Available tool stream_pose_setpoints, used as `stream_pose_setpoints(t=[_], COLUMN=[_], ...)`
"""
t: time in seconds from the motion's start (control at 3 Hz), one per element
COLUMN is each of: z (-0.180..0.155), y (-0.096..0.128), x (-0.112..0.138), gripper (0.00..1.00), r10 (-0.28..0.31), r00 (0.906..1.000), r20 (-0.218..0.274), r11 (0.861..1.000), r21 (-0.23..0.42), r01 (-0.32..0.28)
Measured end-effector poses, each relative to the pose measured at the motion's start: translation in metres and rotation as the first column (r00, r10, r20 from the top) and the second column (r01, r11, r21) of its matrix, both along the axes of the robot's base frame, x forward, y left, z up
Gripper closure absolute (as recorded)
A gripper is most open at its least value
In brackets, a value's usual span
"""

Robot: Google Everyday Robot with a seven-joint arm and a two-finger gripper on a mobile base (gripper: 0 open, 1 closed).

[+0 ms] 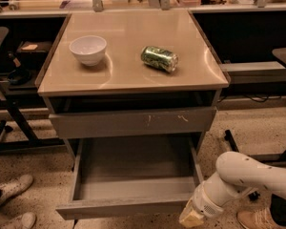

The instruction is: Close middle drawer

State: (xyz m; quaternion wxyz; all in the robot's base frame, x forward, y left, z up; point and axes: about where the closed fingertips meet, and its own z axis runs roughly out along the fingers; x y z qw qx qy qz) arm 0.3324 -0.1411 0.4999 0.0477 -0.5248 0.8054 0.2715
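The middle drawer (133, 180) of the grey cabinet is pulled far out, and its bare grey box interior shows. Its flat front (126, 208) is near the bottom edge of the camera view. Above it is a grey drawer with pale scratch marks (133, 122), pulled out slightly. My gripper (191, 218) is at the end of the white arm (243, 175), low at the bottom right, just beside the right end of the middle drawer's front.
A white bowl (87, 49) and a green can (159, 58) on its side rest on the tan cabinet top (128, 78). A chair frame (9, 113) and a person's shoes (9, 190) are at the left. Another shoe (257, 218) is at the bottom right.
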Motion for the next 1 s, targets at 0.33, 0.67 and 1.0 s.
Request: stream_pose_setpoints(t=[0.33, 0.67, 1.0], z=[-0.027, -0.035, -0.054], y=[0.015, 0.028, 0.046], x=[0.026, 0.056, 0.074], gripper=[1.0, 1.0, 1.0], r10=[-0.002, 0.03, 0.069], r00=[0.9996, 0.9959, 0.9919], r20=[0.029, 0.085, 0.107], r11=[1.0, 0.999, 0.998], r21=[0.029, 0.013, -0.004], r01=[0.001, -0.031, -0.069])
